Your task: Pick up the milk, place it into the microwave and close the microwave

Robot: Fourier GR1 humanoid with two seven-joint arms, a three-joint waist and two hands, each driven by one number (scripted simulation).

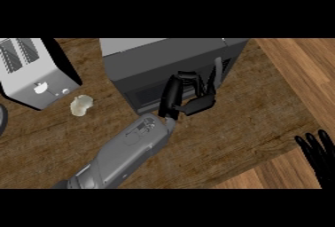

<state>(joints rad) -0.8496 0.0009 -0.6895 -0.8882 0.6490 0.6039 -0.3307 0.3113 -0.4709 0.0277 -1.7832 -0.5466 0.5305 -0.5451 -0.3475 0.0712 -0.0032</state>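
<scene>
My left hand (pixel 186 95) at the front of the microwave (pixel 170 57), beside its door (pixel 216 73), which looks shut; whether this hand clasps anything I cannot tell. The milk is not in sight, and the cavity is hidden, so I judge it perhaps already inside, with the door already closed. My right hand (pixel 318 153) rests released, well right of the microwave; a toaster (pixel 36 73) stands left of it
</scene>
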